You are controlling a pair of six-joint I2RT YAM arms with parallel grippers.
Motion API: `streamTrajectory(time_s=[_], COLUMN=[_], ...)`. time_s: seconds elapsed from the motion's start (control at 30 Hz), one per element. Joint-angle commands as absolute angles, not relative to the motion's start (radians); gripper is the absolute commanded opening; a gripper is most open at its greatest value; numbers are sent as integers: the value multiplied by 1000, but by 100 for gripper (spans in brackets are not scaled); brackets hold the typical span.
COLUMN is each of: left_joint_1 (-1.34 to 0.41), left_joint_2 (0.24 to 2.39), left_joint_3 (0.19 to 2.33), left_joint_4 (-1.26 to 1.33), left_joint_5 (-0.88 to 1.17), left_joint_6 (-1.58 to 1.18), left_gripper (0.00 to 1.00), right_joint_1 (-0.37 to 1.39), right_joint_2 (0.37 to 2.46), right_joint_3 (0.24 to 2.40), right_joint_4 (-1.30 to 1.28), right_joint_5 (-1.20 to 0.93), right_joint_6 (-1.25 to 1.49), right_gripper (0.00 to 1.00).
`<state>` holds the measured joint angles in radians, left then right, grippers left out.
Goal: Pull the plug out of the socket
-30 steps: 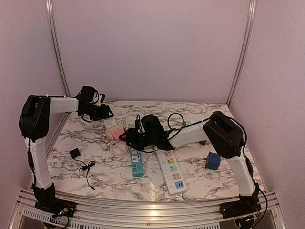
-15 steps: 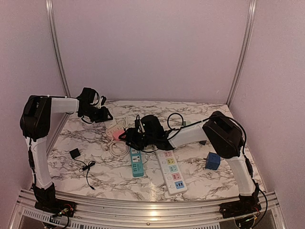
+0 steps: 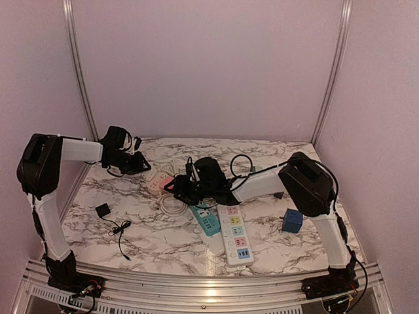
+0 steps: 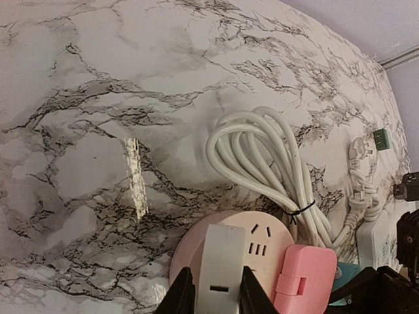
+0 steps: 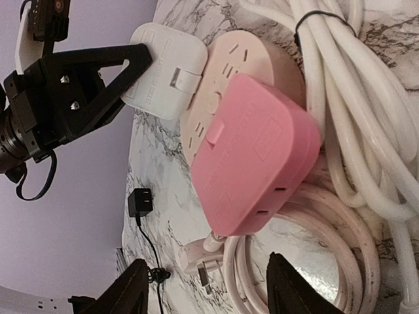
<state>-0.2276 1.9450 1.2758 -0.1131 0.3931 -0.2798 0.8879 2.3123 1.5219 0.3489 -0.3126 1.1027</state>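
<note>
A round pink socket (image 4: 262,245) lies on the marble table (image 4: 98,131), with a white plug (image 4: 221,268) and a pink plug (image 4: 306,278) standing in it. My left gripper (image 4: 211,294) is shut on the white plug, one black finger pressed on each side. In the right wrist view the white plug (image 5: 163,72) sits at the rim of the socket (image 5: 242,65), and the pink plug (image 5: 255,150) lies ahead of my right gripper (image 5: 213,288), which is open and holds nothing. From above, the left gripper (image 3: 145,167) and the right gripper (image 3: 182,190) flank the socket (image 3: 162,183).
A bundle of white cable (image 4: 262,163) lies just behind the socket. A teal power strip (image 3: 207,220) and a white power strip (image 3: 236,237) lie in the middle. A blue cube (image 3: 292,220) sits at the right, a black charger with its cord (image 3: 103,210) at the left.
My left gripper has come down and shut on the white plug. The teal power strip has swung, its near end now further right. The right arm has stayed put.
</note>
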Motion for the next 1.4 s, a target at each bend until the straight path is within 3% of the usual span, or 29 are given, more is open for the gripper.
streamTrajectory(time_s=[0.0, 0.5, 0.9, 1.37], left_joint_1=[-231, -275, -345, -398], left_joint_2=[1860, 1558, 1509, 1513], left_joint_3=[1161, 747, 713, 693], left_joint_4=[-75, 147, 81, 59], left_joint_5=[384, 232, 122, 77], left_joint_6=[-352, -638, -647, -655], left_gripper=[22, 22, 22, 21], right_joint_1=[872, 856, 882, 912], right_joint_2=[2333, 2304, 2350, 2387], right_joint_3=[1550, 1525, 1575, 1632], right_joint_4=[317, 258, 227, 225], right_joint_5=[-303, -342, -363, -372], right_joint_6=[1058, 964, 960, 979], right_gripper=[60, 60, 59, 46])
